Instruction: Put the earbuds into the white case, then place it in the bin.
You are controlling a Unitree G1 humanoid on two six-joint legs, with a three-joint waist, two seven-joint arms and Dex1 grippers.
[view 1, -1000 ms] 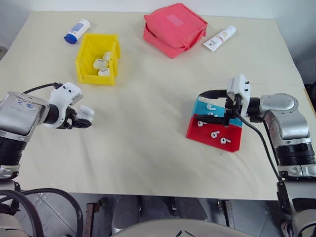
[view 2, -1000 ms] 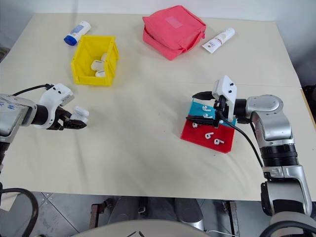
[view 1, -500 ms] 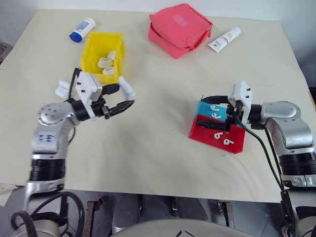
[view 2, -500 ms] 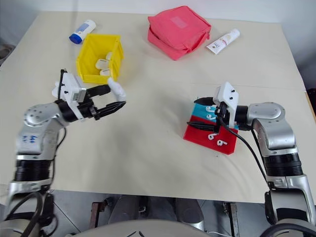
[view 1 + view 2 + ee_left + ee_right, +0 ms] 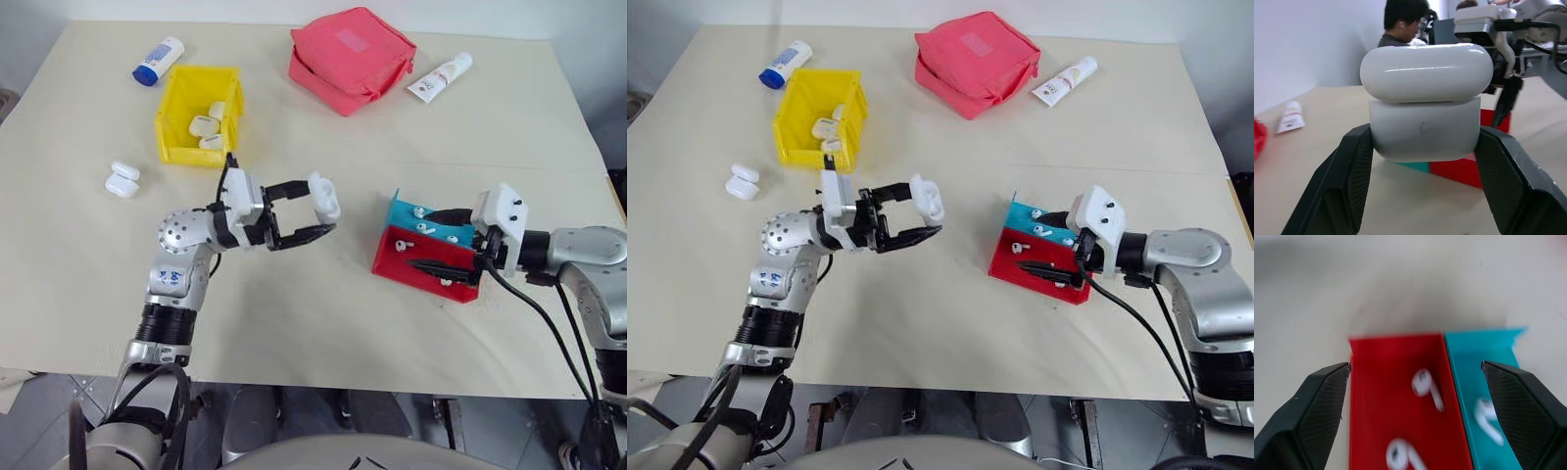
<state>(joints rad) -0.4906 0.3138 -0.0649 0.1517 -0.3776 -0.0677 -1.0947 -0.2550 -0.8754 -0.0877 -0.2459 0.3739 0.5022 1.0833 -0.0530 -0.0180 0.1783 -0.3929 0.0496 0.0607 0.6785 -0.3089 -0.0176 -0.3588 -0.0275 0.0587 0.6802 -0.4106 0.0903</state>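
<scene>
Between the bin (image 5: 196, 116) and trays (image 5: 427, 257), the left gripper (image 5: 315, 212) clamps a case (image 5: 324, 196); the right gripper (image 5: 431, 239) gapes over earbuds (image 5: 1426, 384), pouch (image 5: 349, 57) behind.

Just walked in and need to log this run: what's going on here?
A two-armed robot is packing earbuds into cases. Its left hand is shut on a white case, lid ajar, held above the table between the yellow bin and the trays. Its right hand is open over the red tray and teal tray, where loose earbuds lie. The bin already holds a few cases, and another case lies on the table beside it.
</scene>
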